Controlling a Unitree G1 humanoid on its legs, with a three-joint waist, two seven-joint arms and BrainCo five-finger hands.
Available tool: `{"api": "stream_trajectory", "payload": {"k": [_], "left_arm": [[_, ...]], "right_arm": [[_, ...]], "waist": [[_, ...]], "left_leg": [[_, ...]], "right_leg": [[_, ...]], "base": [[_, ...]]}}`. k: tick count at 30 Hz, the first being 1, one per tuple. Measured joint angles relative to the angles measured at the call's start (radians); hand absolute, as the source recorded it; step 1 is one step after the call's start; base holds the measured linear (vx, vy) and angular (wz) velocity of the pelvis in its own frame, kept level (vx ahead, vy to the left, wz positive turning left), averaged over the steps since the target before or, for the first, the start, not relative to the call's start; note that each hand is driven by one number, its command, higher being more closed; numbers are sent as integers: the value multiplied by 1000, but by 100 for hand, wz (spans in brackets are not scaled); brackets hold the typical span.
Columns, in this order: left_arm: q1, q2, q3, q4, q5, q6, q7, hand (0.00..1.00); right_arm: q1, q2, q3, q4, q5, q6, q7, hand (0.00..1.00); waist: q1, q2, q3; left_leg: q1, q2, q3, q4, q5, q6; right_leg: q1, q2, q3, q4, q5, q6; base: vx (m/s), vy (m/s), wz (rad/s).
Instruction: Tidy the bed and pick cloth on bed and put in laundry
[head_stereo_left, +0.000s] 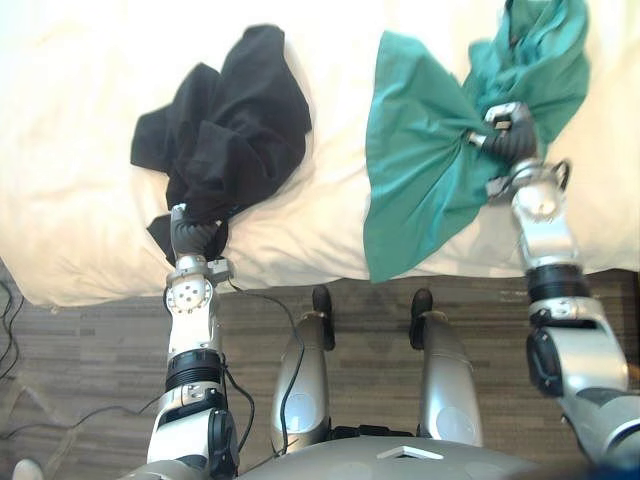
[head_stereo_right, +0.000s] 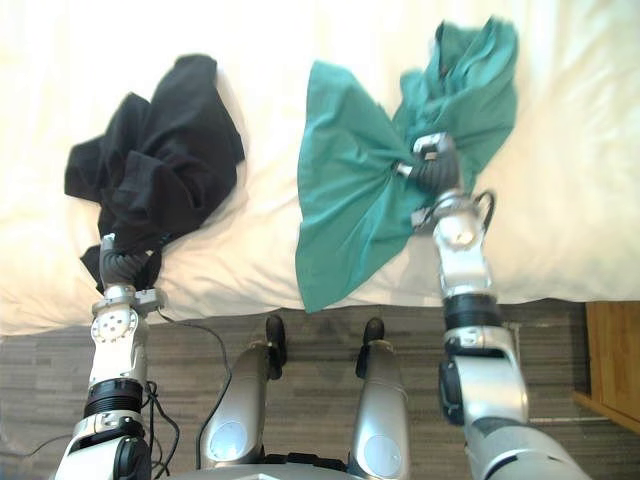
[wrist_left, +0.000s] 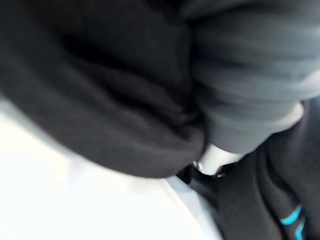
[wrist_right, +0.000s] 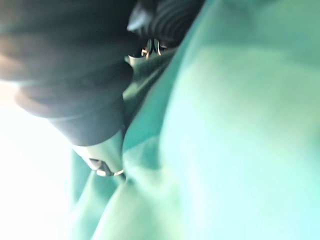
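On the white bed (head_stereo_left: 80, 150), a crumpled teal cloth (head_stereo_left: 420, 150) is clenched by the right hand (head_stereo_left: 508, 138); the left hand (head_stereo_left: 195, 238), buried in a crumpled black cloth (head_stereo_left: 230, 120), is closed on it.

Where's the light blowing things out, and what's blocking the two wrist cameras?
Left eye view: strong light washes out the white bed at its far side; the black cloth reads as one dark mass. Left wrist view: black cloth crowds the lens. Right wrist view: green cloth crowds it, bright glare alongside.
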Motion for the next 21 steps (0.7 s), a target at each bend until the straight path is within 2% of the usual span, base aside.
{"api": "stream_trajectory", "payload": {"k": [2,3,4,7,8,10,12,15,16,18,19,21], "left_arm": [[46,-15,-24,0,-49,14,-31,100],[61,-19,-31,-1,-58,19,-40,100],[110,-26,-48,-3,-85,26,-60,100],[175,-42,-58,-2,-117,39,-89,100],[216,-68,-60,22,-125,48,-107,100],[254,-95,-60,77,-124,51,-109,100],[278,-108,-61,150,-131,49,-109,100],[285,-109,-63,204,-156,42,-109,100],[287,-109,-65,232,-174,32,-108,100],[292,-109,-77,239,-191,21,-106,100],[304,-109,-90,241,-216,9,-106,100],[312,-110,-111,249,-254,-4,-106,100]], "right_arm": [[137,83,8,-11,32,-44,0,100],[175,101,11,-14,42,-56,1,100],[273,142,24,-15,54,-81,10,100],[398,185,48,-11,59,-113,23,100],[483,210,50,8,61,-131,45,100],[565,226,53,59,102,-142,97,100],[636,240,49,150,188,-154,200,100],[682,247,40,215,323,-160,316,100],[715,251,30,243,378,-166,381,100],[737,256,17,250,404,-181,433,100],[760,257,9,250,439,-190,483,100],[778,269,3,248,494,-190,532,100]], "waist": [[0,-30,-19],[0,-35,-25],[0,-51,-58],[0,-64,-111],[0,-67,-159],[-1,-65,-213],[-2,-59,-264],[-6,-53,-277],[-6,-56,-279],[-7,-59,-280],[-6,-65,-282],[-9,-79,-283]], "left_leg": [[87,0,22,-38,-2,-2],[109,-1,24,-49,-2,-2],[147,-1,37,-76,-3,-4],[199,-2,51,-119,-3,-5],[245,-1,62,-156,2,-10],[308,-7,77,-216,12,-12],[391,-17,102,-298,34,-15],[462,-24,117,-349,47,-19],[497,-31,128,-371,58,-23],[519,-35,130,-384,65,-23],[533,-40,129,-392,71,-25],[549,-57,125,-413,98,-28]], "right_leg": [[75,0,6,-28,-4,6],[96,0,6,-38,-4,7],[129,0,6,-62,-6,10],[176,1,8,-102,-3,16],[220,0,7,-142,2,24],[275,0,8,-195,14,36],[346,1,9,-258,31,48],[410,0,9,-299,40,56],[438,-4,8,-308,41,57],[460,-8,3,-310,42,59],[472,-13,1,-310,42,59],[491,-30,-16,-308,43,61]], "base": [[68,12,-14],[71,22,-11],[55,20,-10],[109,25,-9],[151,13,-12],[186,24,-12],[163,49,-11],[124,45,-7],[59,32,-2],[29,25,3],[-11,17,5],[-39,14,21]]}}
